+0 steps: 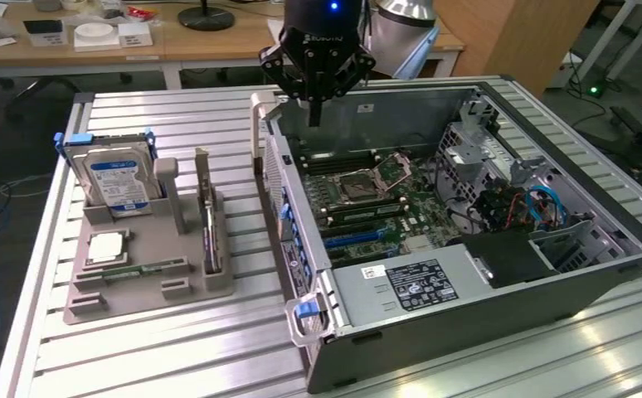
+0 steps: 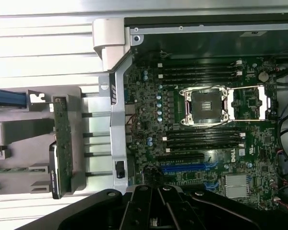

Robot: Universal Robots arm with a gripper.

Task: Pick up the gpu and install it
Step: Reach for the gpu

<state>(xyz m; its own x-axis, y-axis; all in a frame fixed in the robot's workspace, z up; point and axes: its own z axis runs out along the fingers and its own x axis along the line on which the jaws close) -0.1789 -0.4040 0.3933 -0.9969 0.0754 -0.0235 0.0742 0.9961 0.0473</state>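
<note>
The gpu (image 1: 209, 236) stands on edge in a slot of the grey holder (image 1: 133, 290) on the exterior view's left. In the wrist view the gpu (image 2: 62, 148) shows edge on, a green board with a dark block along one side. My gripper (image 1: 315, 114) hangs over the far left corner of the open computer case (image 1: 465, 290), well away from the gpu. It is shut, with nothing between its fingers. In the wrist view the gripper (image 2: 156, 201) sits above the motherboard (image 2: 149, 115), near the blue expansion slot (image 2: 182, 168).
The holder also carries a silver hard drive with a blue label (image 1: 119, 182), a square processor (image 1: 105, 247) and a thin memory stick (image 1: 144, 269). The case's side wall (image 1: 280, 207) stands between holder and motherboard (image 1: 376, 199). Desks with clutter lie behind the ribbed metal table (image 1: 188, 356).
</note>
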